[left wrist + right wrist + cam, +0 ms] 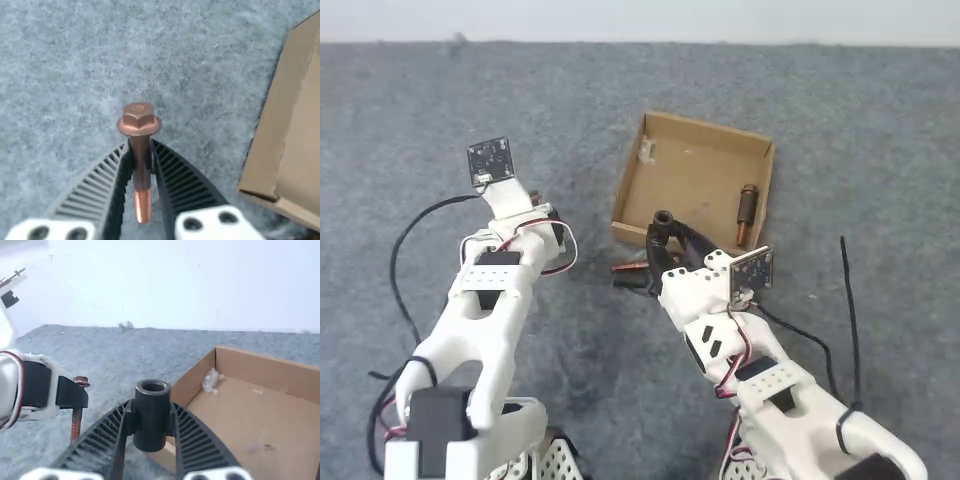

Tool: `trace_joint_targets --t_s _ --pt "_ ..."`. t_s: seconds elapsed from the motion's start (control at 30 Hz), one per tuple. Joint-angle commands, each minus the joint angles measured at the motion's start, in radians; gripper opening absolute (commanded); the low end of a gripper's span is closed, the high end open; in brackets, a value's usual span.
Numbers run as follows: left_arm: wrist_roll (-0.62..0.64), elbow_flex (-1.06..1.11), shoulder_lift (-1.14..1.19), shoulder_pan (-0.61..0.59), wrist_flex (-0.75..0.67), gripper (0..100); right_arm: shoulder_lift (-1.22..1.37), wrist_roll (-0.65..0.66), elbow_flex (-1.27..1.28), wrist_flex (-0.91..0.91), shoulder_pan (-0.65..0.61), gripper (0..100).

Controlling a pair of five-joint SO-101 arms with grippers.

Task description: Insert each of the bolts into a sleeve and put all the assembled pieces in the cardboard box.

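Note:
My left gripper (140, 146) is shut on a copper bolt (139, 160), held upright with its hex head above the fingertips, over the grey carpet. My right gripper (151, 409) is shut on a black sleeve (151, 412), upright with its open bore facing up, next to the near-left corner of the cardboard box (260, 425). In the high view the sleeve (663, 222) sits at the box's (692, 172) front wall, and the left gripper (546, 214) is off to its left. The right wrist view shows the bolt (77, 415) in the left arm's gripper, apart from the sleeve.
An assembled bolt and sleeve (748, 212) lies inside the box by its right wall. Another copper bolt (627, 267) and a dark piece (631, 284) lie on the carpet in front of the box, partly under the right arm. Cables trail beside both arms.

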Motion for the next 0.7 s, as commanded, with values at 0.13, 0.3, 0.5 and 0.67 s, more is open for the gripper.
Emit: trace_joint_targets --t_s 0.13,0.3,0.5,0.67 --pt "0.002 -0.058 -0.006 -0.006 -0.028 1 -0.035 -0.014 0.020 0.101 -0.048 0.6" --pt "0.002 -0.058 -0.006 -0.006 -0.028 1 -0.033 -0.014 0.020 0.174 -0.068 0.6" --pt "0.002 -0.058 -0.006 -0.006 -0.028 1 0.033 -0.015 0.020 0.128 -0.062 0.6" --pt "0.002 -0.058 -0.006 -0.006 -0.028 1 0.283 -0.014 0.020 -0.166 -0.061 0.6"
